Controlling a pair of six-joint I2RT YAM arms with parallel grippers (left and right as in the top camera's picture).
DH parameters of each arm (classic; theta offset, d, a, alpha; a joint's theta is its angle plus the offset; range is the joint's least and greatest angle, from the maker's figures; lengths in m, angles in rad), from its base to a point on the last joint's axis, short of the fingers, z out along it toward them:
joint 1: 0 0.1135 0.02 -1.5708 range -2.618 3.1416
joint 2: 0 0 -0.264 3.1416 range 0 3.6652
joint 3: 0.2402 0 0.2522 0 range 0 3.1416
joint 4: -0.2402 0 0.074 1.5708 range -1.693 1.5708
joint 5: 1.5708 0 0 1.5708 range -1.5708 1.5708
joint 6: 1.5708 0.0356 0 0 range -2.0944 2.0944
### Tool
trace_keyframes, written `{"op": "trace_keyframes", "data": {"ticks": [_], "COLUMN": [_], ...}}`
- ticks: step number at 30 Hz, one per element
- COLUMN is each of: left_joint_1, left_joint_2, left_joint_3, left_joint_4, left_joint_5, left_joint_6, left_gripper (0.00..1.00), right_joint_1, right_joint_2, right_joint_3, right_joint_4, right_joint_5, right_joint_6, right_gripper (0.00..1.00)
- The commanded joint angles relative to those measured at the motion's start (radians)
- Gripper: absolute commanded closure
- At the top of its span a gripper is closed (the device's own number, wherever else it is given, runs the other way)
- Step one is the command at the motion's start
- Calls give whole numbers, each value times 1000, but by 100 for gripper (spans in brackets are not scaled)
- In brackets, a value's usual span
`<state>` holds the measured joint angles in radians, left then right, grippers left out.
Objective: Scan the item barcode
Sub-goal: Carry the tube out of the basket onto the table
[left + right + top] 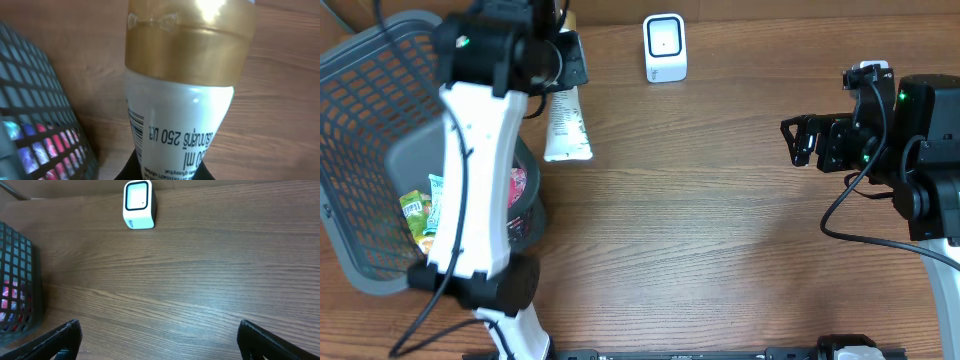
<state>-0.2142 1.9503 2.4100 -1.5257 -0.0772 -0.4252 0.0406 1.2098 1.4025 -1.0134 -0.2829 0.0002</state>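
At nine o'clock on the wooden table (700,250) sits a grey mesh basket (360,90) holding snack packets (418,215). Just beside it, toward eleven, the left gripper (563,62) is clenched on a white gold-capped tube (567,125) with its cap toward twelve and its barcode (135,125) along one side. The white barcode scanner (665,47) stands at twelve, apart from the tube; at three o'clock the right gripper (792,142) hangs above the table, fingers spread wide, grasping nothing.

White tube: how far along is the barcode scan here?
Done: the white tube is out of the basket. In hand: the left gripper is shut on it, short of the scanner. Left: presenting its barcode to the scanner. The right gripper is open, idle.
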Motion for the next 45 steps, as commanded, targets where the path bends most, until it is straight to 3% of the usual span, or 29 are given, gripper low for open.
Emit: {"op": "trace_keyframes", "data": {"ticks": [1,11,19,38,45], "left_joint_1": [-5,-5,-5,-2,13], "left_joint_2": [74,245,260,193,66], "left_joint_3": [-8,-8,-8,-23,-198], "left_joint_4": [6,-14,-164,-164,-164], "left_joint_5": [-45,-51,-232,-185,-229], "left_joint_6": [-162,-313,-486,-397,-426], "left_gripper": [96,96,96,96,96], "right_joint_1": [3,3,3,3,3], "right_joint_2": [-7,-7,-7,-7,-7], "right_joint_3": [30,30,30,30,30], "right_joint_4": [4,4,4,4,4], "right_joint_5": [5,5,5,5,5], "right_joint_6": [3,3,3,3,3], "right_gripper": [0,0,0,0,0]}}
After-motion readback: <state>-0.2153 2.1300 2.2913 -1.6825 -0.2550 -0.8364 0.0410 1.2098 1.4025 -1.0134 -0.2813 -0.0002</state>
